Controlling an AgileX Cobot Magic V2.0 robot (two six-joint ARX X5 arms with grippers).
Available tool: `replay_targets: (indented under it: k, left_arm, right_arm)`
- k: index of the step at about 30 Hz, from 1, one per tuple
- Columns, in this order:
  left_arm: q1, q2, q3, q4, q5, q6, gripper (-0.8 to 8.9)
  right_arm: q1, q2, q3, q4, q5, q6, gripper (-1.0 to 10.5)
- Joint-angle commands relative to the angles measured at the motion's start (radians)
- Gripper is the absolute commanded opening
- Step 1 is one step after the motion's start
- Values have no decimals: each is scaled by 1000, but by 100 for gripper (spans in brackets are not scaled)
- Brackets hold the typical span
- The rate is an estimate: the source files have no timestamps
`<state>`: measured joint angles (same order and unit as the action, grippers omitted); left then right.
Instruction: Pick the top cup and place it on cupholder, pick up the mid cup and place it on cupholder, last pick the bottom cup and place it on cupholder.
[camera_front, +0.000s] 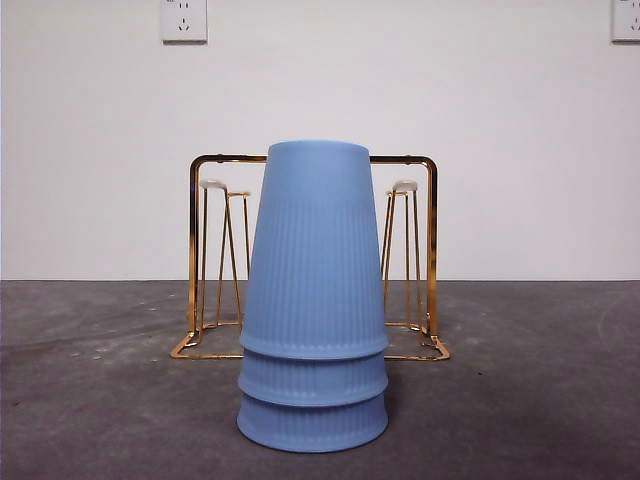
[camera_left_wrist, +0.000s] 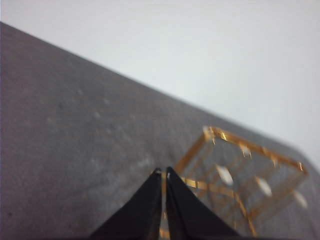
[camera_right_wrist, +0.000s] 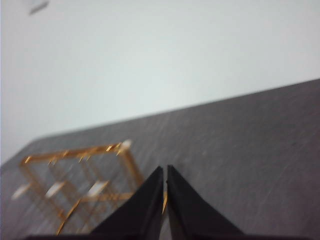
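Note:
Three light blue ribbed cups stand upside down, nested in one stack, in the middle of the front view: the top cup (camera_front: 315, 250) over the mid cup (camera_front: 313, 380) over the bottom cup (camera_front: 312, 425). Behind the stack stands the gold wire cupholder (camera_front: 430, 250), with white-tipped prongs on both sides and no cup on it. My left gripper (camera_left_wrist: 164, 173) is shut and holds nothing, with the cupholder (camera_left_wrist: 250, 170) beyond it. My right gripper (camera_right_wrist: 165, 169) is likewise shut and holds nothing, near the cupholder (camera_right_wrist: 75, 180). Neither arm shows in the front view.
The dark grey table (camera_front: 540, 400) runs to a white wall with two sockets (camera_front: 184, 20) high up.

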<state>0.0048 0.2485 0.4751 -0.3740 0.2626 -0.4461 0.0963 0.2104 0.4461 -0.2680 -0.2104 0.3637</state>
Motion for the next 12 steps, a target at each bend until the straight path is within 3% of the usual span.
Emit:
replay_targets:
  k: [1, 6, 12]
  left_arm:
    - [2, 89, 97, -68, 78, 158, 9]
    - [-16, 238, 239, -191, 215, 277, 9]
    - [-104, 353, 365, -340, 275, 392, 9]
  right_arm:
    - [0, 92, 87, -71, -71, -79, 6]
    - [8, 250, 233, -220, -224, -168, 6]
    - [70, 391, 375, -388, -362, -286, 6]
